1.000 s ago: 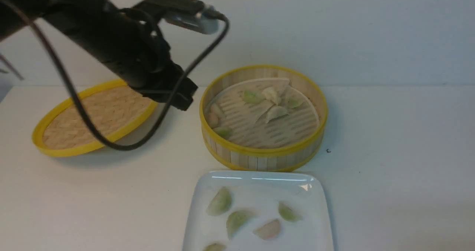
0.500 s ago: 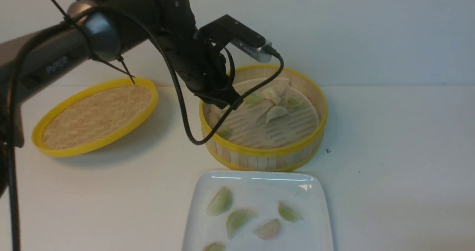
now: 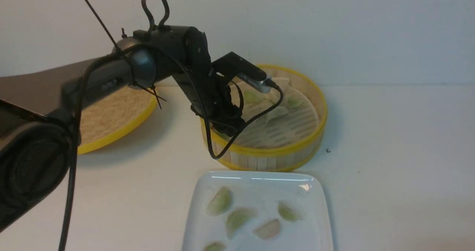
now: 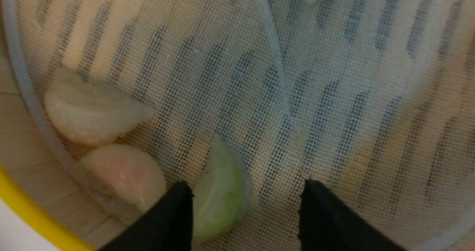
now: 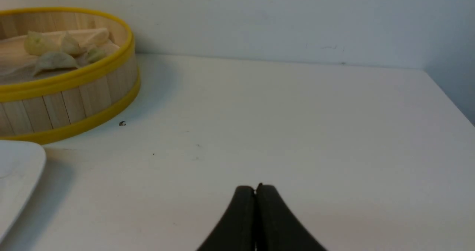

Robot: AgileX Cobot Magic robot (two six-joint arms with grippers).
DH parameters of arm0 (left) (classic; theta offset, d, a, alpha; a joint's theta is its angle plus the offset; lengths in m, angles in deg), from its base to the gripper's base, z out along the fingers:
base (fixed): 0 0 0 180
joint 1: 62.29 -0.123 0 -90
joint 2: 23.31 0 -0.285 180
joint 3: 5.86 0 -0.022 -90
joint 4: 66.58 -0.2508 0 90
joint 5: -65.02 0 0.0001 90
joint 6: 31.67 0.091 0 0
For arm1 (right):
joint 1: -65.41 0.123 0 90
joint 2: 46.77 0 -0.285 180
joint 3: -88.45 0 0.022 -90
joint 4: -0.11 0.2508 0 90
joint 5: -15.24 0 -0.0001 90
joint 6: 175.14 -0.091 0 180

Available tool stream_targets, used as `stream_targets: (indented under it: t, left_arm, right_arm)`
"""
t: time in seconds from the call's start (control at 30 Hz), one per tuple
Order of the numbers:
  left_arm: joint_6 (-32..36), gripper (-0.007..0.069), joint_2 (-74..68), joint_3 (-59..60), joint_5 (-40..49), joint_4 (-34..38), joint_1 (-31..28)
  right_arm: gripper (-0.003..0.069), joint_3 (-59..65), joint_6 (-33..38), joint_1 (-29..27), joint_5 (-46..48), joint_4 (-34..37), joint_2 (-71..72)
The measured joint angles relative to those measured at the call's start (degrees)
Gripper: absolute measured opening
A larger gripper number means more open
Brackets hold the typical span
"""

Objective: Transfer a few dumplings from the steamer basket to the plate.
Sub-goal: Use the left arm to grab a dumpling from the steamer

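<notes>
The robot's left arm reaches in from the left edge of the front view, bends at the wrist and tips steeply down into the steamer basket, which stands on a white table. A black cable loops from the wrist camera over the basket's yellow rim.

In the left wrist view, the left gripper is low over the white mesh liner on the basket floor. Its two black fingers are spread wide and grip nothing. A pale green dumpling lies between them, close against one finger and clear of the other. A pinkish dumpling and a whitish dumpling lie just beside it along the basket wall.

More dumplings lie farther back in the basket. Five others are spread over the glossy white plate, set just in front of the basket. The woven, yellow-rimmed lid lies to the left, partly hidden by the arm.

The right gripper, seen only from its own wrist camera, has its fingertips pressed together with nothing between them. It is over bare table, well to the right of the basket.
</notes>
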Motion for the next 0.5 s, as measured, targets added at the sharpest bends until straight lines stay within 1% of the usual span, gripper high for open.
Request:
stream_targets:
  t: [0.1, 0.5]
  left_arm:
    - [-0.4, 0.0363, -0.9, 0.0, -1.5, -1.6, 0.0]
    - [-0.5, 0.0358, -3.4, -0.4, -2.9, -1.6, 0.2]
  right_arm:
    - [-0.0015, 0.0, 0.0, 0.0, 0.0, 0.0, 0.0]
    - [-0.0015, 0.0, 0.0, 0.0, 0.0, 0.0, 0.0]
